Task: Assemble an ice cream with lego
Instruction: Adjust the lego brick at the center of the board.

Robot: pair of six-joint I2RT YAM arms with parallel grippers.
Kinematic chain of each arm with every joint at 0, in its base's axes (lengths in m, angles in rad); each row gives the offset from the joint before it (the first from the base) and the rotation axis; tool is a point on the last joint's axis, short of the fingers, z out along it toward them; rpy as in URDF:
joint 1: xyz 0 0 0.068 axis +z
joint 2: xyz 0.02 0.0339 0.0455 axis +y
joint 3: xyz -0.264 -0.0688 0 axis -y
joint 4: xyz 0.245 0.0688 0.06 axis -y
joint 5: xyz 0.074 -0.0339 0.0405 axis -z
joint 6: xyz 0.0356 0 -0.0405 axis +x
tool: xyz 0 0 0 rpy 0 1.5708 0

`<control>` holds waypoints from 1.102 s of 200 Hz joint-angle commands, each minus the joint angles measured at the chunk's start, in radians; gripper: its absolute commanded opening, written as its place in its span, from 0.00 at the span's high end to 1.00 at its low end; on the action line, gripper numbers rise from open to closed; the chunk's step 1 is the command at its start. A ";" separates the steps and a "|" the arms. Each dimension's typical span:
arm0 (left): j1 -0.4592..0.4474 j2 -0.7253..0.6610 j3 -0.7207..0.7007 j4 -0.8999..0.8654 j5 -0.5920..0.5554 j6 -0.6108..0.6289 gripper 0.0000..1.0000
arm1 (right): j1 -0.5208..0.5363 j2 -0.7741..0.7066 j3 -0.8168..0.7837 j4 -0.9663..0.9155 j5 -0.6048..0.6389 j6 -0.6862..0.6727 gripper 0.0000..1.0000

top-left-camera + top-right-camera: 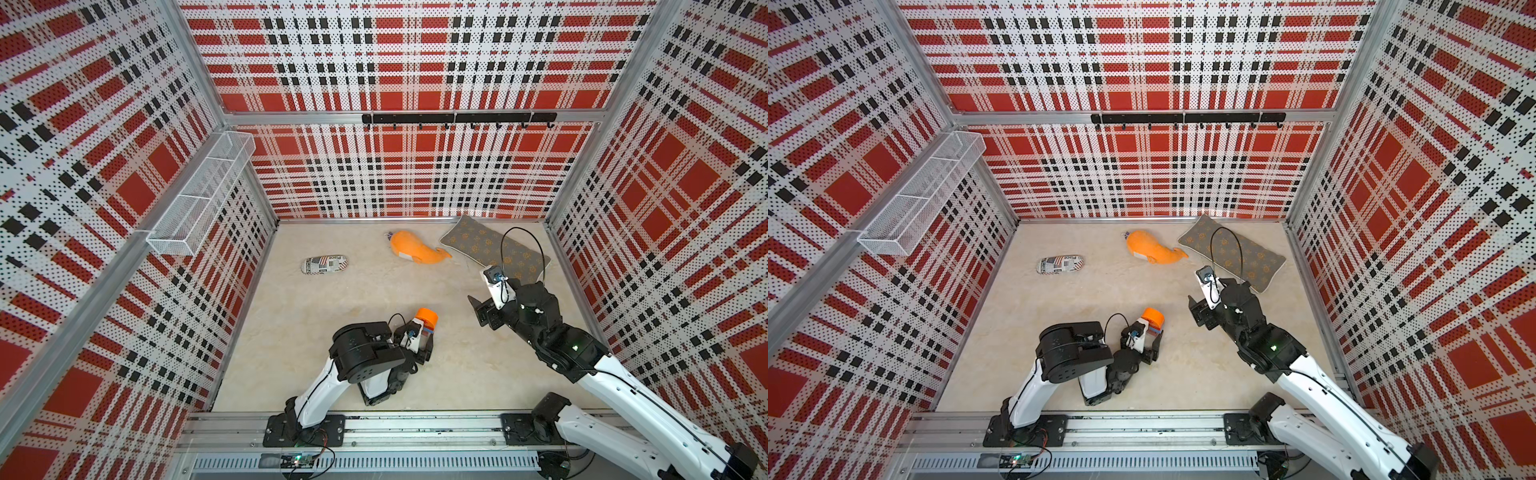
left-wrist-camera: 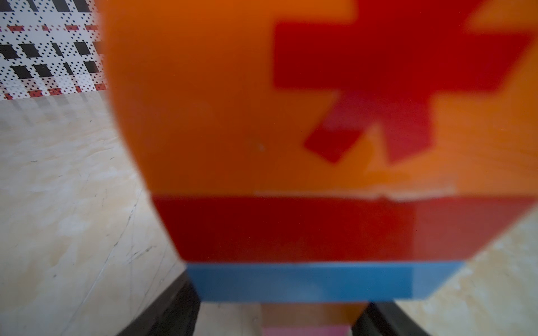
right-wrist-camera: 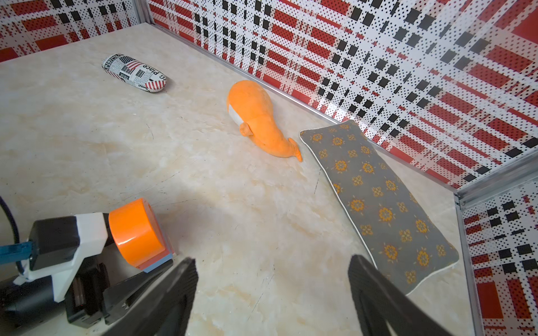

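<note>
The ice cream (image 1: 428,319) is at the tabletop's (image 1: 332,299) near middle, its narrow stem between the left gripper's (image 2: 281,293) parted jaws, where an uneven squeeze could topple it while the right gripper (image 3: 272,261) gapes empty.

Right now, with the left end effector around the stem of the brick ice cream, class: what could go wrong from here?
1. The left end effector brackets only the narrow stem of the ice cream, with a gap on one side. Closing off-centre could twist the stem or pop the wider layers off.
2. The right end effector hangs open close by. A careless sweep might knock the orange top.
</note>
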 commanded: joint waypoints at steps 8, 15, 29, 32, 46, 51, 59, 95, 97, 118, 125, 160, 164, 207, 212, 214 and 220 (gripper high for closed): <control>0.016 0.045 -0.001 -0.049 0.016 0.015 0.27 | -0.009 0.009 -0.014 0.009 -0.013 0.011 0.14; 0.018 0.046 0.000 -0.048 0.018 0.015 0.29 | -0.009 0.009 -0.014 0.009 -0.013 0.011 0.14; 0.020 0.048 0.004 -0.047 0.026 0.017 0.31 | -0.009 0.011 -0.016 0.007 -0.015 0.011 0.14; 0.021 0.050 0.003 -0.046 0.028 0.017 0.32 | -0.009 0.011 -0.016 0.007 -0.014 0.011 0.14; 0.022 0.051 0.005 -0.046 0.034 0.020 0.34 | -0.009 0.011 -0.018 0.005 -0.014 0.011 0.14; 0.021 0.052 0.005 -0.046 0.035 0.020 0.35 | -0.009 0.010 -0.017 0.005 -0.016 0.011 0.14; 0.021 0.051 0.005 -0.043 0.038 0.021 0.38 | -0.009 0.010 -0.017 0.005 -0.015 0.011 0.14; 0.021 0.044 -0.002 -0.043 0.042 0.024 0.52 | -0.009 0.009 -0.019 0.004 -0.018 0.011 0.14; 0.021 0.044 -0.002 -0.043 0.042 0.024 0.52 | -0.009 0.008 -0.019 0.003 -0.018 0.011 0.14; 0.021 0.029 -0.014 -0.043 0.032 0.027 0.59 | -0.009 0.006 -0.021 0.003 -0.019 0.011 0.14; 0.020 0.023 -0.019 -0.043 0.027 0.026 0.61 | -0.009 0.005 -0.021 0.003 -0.020 0.011 0.14; 0.019 -0.054 -0.074 -0.052 -0.008 0.012 0.69 | -0.009 -0.016 -0.021 0.003 -0.007 0.011 0.14; 0.017 -0.066 -0.081 -0.059 -0.013 0.011 0.69 | -0.009 -0.019 -0.022 0.003 -0.004 0.011 0.14; -0.017 -0.241 -0.112 -0.249 -0.073 -0.013 0.69 | -0.009 -0.046 -0.021 0.000 0.013 0.011 0.14; -0.022 -0.265 -0.107 -0.284 -0.080 -0.023 0.69 | -0.009 -0.049 -0.020 -0.001 0.016 0.011 0.14; -0.024 -0.276 -0.105 -0.302 -0.082 -0.027 0.69 | -0.009 -0.049 -0.019 -0.002 0.018 0.011 0.14; -0.033 -0.306 -0.095 -0.369 -0.084 -0.036 0.69 | -0.009 -0.055 -0.018 -0.006 0.026 0.011 0.14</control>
